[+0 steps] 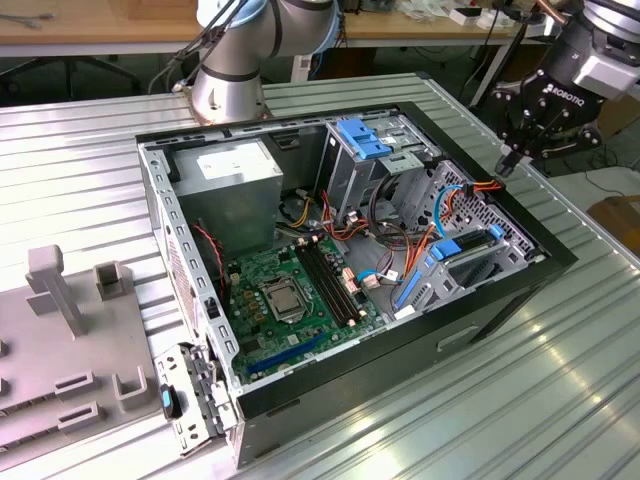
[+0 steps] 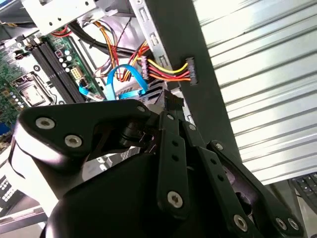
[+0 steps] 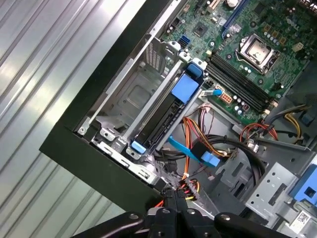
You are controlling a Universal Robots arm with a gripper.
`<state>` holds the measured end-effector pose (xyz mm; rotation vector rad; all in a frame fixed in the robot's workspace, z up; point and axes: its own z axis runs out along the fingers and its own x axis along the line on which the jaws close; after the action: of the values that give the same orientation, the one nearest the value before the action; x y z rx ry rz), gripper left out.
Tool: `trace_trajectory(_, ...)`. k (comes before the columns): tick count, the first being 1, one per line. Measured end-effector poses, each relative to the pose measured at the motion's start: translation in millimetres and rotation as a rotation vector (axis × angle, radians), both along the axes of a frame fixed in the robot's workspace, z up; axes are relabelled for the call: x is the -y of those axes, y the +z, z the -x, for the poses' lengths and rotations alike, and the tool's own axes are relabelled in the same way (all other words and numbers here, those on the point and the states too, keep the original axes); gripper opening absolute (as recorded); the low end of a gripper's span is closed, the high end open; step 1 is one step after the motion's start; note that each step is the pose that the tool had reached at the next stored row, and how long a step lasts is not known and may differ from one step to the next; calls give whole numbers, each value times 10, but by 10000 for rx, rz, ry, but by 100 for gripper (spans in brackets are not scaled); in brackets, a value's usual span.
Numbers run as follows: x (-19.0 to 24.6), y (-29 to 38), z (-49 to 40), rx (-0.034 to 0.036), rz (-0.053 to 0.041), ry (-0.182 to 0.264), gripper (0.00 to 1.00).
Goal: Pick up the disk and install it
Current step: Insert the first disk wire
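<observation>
While the open computer case [image 1: 400, 360] lies on its side on the ribbed metal desk [image 1: 450, 430], the pincer [image 1: 508, 163] hangs high at the exterior view's right, just above the case's far right rim. Its fingers are pressed together to a point, and nothing shows between them. In both wrist views the pincer [image 2: 171, 101] tip sits just beside a black power connector [image 2: 190, 73] with red, yellow and orange wires, perched on the case's black edge. Whether the tip touches that connector [image 3: 185, 189] is hard to tell from these angles.

And the disk [image 3: 161, 119]? It stands on edge in the metal drive cage at the case's corner, dark side up, bright blue carrier pieces at each end. In the exterior view that is the right middle of the frame, the disk [image 1: 468, 250] below the pincer and well apart from it.

The green motherboard [image 1: 290, 290] fills the case floor at frame centre. The grey power supply [image 1: 235, 170] sits upper left inside the case, and a lighter blue bracket [image 1: 362, 137] sits top centre. A grey fixture plate [image 1: 60, 350] lies at the lower left of the frame.
</observation>
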<state>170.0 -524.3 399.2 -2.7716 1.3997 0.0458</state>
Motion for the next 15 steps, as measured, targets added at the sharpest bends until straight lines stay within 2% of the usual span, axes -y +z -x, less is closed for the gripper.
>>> trace_trajectory(3,-6,0,-86,0,1,10,11)
trace_trajectory(4,-9,0,-99,0,1,142,11)
trace_trajectory(11,-10,-40,-137,-12,1,1838,11)
trace_trajectory(12,-10,-46,-140,-22,0,2009,11)
trace_trajectory(15,-23,-53,-140,-39,0,2081,11)
